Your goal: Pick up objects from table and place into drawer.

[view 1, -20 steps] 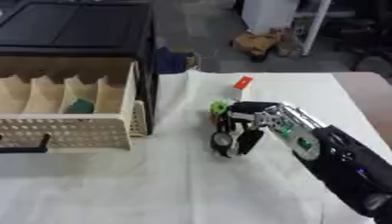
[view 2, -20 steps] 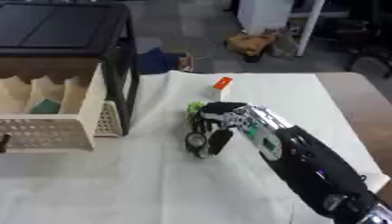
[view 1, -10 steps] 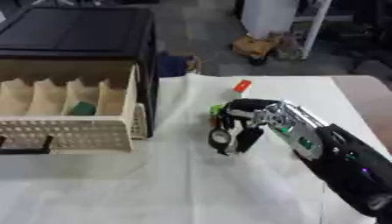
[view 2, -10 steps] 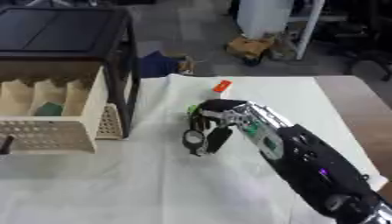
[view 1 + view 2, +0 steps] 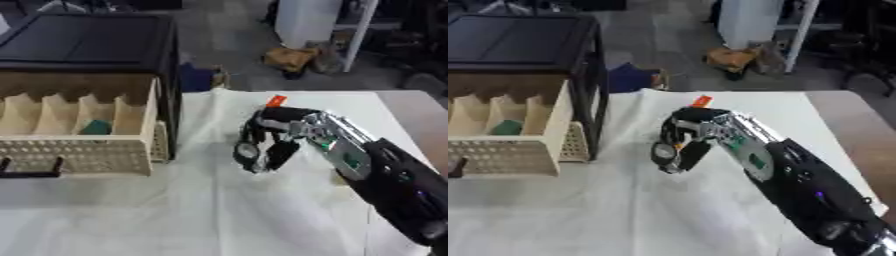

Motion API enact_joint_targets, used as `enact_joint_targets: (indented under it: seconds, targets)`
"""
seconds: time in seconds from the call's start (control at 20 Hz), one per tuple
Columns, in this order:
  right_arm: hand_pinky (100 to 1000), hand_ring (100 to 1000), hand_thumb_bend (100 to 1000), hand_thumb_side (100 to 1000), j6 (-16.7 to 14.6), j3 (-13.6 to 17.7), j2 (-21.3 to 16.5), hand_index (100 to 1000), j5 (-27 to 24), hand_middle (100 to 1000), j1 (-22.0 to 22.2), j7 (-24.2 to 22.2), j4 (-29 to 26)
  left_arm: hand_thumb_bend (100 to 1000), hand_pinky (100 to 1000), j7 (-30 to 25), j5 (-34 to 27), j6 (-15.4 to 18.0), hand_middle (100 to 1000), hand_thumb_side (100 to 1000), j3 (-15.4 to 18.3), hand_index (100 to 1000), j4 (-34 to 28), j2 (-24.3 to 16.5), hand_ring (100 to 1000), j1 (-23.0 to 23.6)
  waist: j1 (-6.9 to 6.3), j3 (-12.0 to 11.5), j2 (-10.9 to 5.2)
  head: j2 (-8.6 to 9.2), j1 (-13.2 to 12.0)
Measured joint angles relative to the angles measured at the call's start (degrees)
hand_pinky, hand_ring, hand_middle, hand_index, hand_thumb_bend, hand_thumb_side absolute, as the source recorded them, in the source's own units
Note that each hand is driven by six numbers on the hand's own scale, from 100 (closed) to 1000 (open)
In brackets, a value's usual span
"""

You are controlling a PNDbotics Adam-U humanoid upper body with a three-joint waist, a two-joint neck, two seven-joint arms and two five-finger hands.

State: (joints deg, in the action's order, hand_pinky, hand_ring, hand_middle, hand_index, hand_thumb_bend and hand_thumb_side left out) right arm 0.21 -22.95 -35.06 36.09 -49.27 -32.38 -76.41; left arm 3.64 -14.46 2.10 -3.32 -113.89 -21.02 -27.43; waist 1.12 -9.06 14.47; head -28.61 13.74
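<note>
At the left of the frame we see the cream, perforated plastic drawer (image 5: 79,150) pulled out of a black cabinet (image 5: 87,45) that fills the upper left. The drawer is split by upright dividers into narrow compartments, and a small green object (image 5: 94,127) lies in one of them, toward the drawer's right side. A dark handle (image 5: 31,167) sticks out at the drawer's front, in the lower left.

Moving right, the white cloth-covered tabletop (image 5: 175,210) spreads across the lower half of the frame. Near the centre our right hand (image 5: 278,135) hangs over the cloth, its black and silver arm running in from the lower right corner. The fingers (image 5: 282,152) are curled downward around a small orange object, which shows between them; we cannot tell whether it touches the cloth.

Just above the hand, toward the upper centre, a small orange-red object (image 5: 276,101) lies on the tabletop near its far edge, apart from the hand.
</note>
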Motion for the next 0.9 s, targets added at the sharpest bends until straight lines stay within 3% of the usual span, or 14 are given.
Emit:
enact_joint_targets:
  seconds: [0.9]
  targets:
    - [438, 601, 280, 453, 2.8, 0.8, -1.0, 641, -4.7, 530, -6.0, 0.7, -3.9, 175, 382, 0.3, -1.2, -0.7, 478, 1000, 0.2, 806, 0.0, -0.6, 381, 0.0, 1.36, 0.0, -1.93, -1.06, -0.3]
